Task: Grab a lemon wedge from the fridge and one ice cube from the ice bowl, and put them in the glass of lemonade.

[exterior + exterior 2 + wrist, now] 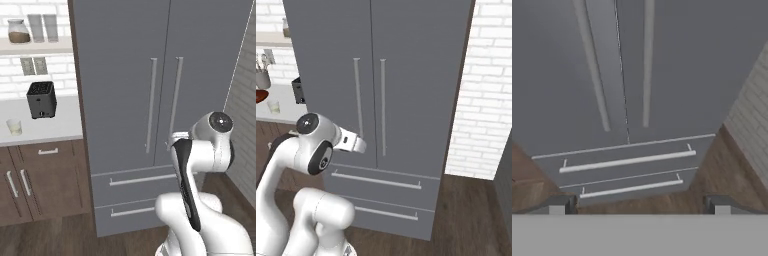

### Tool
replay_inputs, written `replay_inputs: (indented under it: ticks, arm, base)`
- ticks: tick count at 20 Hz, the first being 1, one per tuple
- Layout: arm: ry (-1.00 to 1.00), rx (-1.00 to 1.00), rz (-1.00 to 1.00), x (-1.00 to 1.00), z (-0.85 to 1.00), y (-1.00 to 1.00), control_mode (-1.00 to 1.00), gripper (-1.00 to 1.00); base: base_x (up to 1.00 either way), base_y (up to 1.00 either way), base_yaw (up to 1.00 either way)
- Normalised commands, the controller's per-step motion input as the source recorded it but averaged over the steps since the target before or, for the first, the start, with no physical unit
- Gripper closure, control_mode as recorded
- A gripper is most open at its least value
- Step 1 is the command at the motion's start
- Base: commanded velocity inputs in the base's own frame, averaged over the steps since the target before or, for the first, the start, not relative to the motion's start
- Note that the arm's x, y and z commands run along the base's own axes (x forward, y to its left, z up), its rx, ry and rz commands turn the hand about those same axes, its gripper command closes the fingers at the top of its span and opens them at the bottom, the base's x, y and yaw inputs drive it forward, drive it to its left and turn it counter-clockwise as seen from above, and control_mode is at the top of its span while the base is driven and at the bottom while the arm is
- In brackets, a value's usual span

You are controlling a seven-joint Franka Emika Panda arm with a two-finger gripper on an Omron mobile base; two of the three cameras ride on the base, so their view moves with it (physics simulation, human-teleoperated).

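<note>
— Fridge point(125, 75) first, from the left base view: shut or open?

— Shut, both doors, straight ahead of the hand. Probably keeps the lemon wedge out of sight inside, hence the arm facing the two long handles point(151, 105). Far off to the hand's left, on the counter point(60, 127): glass of lemonade point(14, 127), just in front of a dark toaster point(41, 99). Left there as the drop-off, by the look of it.

— And from the right base view?

— Same shut fridge point(406, 60), with the wrist raised to about the handles' lower ends. Well to the hand's left, at the frame edge, a sliver of the reddish ice bowl point(260, 96) beside the glass of lemonade point(274, 106). Too small to pick out any ice cube.

— Hand view?

— Hand point(638, 206) spread wide, holding nothing, apart from the doors. Tilted downward, so looking at the two drawers point(627, 162) below the handles and the wood floor point(722, 170). Likely held wide to slip around a handle and pull; needs raising and closing in first.
</note>
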Motion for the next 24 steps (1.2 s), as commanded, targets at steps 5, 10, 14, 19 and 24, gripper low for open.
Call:
replay_inputs:
  ticks: [5,10,14,19,24]
  arm:
    - [-0.16,-0.04,0.0,0.68,0.43,0.37,-1.0,-1.0]
    - [-0.06,0.0,0.01,0.8,0.17,0.14,-1.0,-1.0]
    - [-0.01,0.0,0.19,0.68,0.0,0.04,-1.0,-1.0]
    - [0.08,-0.01,0.08,0.12,0.0,0.01,-1.0,-1.0]
    - [0.02,0.0,0.0,0.33,0.0,0.0,-1.0,-1.0]
  base:
    - [0.0,0.0,0.0]
    - [0.0,0.0,0.0]
    - [0.0,0.0,0.0]
    - [0.0,0.0,0.0]
    - [0.0,0.0,0.0]
